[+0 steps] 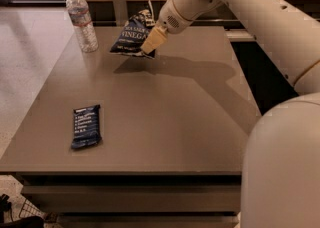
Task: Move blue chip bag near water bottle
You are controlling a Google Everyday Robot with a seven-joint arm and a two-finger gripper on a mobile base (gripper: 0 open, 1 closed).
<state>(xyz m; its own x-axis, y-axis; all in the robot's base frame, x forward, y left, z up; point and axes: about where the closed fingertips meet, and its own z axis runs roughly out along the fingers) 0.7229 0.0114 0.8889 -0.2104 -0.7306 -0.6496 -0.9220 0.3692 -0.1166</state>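
The blue chip bag (132,36), dark navy with white "VINEGAR" lettering, hangs in the air above the far part of the grey table (165,117). My gripper (151,42) is shut on the bag's right edge, with a tan finger (154,39) across it. The water bottle (82,20), clear with a white cap and pale label, stands upright at the table's far left corner. The bag is a short way to the right of the bottle, apart from it.
A small flat dark-blue bar wrapper (86,126) lies on the table's near left. My white arm (260,17) reaches in from the right. A wooden wall and rail run behind the table.
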